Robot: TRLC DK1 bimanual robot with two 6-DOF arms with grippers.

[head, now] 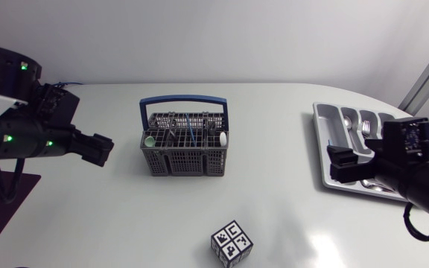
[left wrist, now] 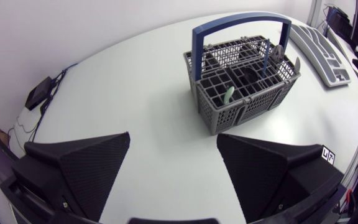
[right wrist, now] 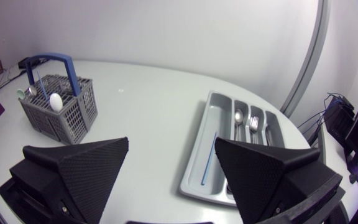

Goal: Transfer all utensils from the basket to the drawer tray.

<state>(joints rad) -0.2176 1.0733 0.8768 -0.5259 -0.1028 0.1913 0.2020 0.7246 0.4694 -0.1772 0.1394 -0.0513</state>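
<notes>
left gripper [left wrist: 173, 142] is released, its two broad fingers spread wide with only bare table under the gap. it hangs over the left part of the table, well apart from the basket [head: 185, 149], which lies ahead of it. right gripper [right wrist: 171, 143] is also spread and grasps nothing. in the head view it hovers over the basket-side edge of the drawer tray [right wrist: 194, 163].

the basket is a grey plastic grid with a blue arched handle [head: 184, 99], standing upright near the middle of the table. utensils are in it. a white spoon-like head [right wrist: 55, 101] pokes up at the end toward the tray. a pale green spoon head pokes up from a cell at the opposite end. thin blue pieces [head: 192, 134] and some dark items stand in the middle cells, though exactly what they are is hard to tell.

the drawer tray is grey and lies flat at the right side of the table, well apart from the basket. a spoon [right wrist: 238, 118] and a fork [right wrist: 252, 127] lie in neighbouring narrow compartments. a thin blue stick [right wrist: 209, 158], perhaps a straw, lies in the long compartment on the basket side. a marker cube [head: 232, 243] sits near the front table edge, in front of the basket.
</notes>
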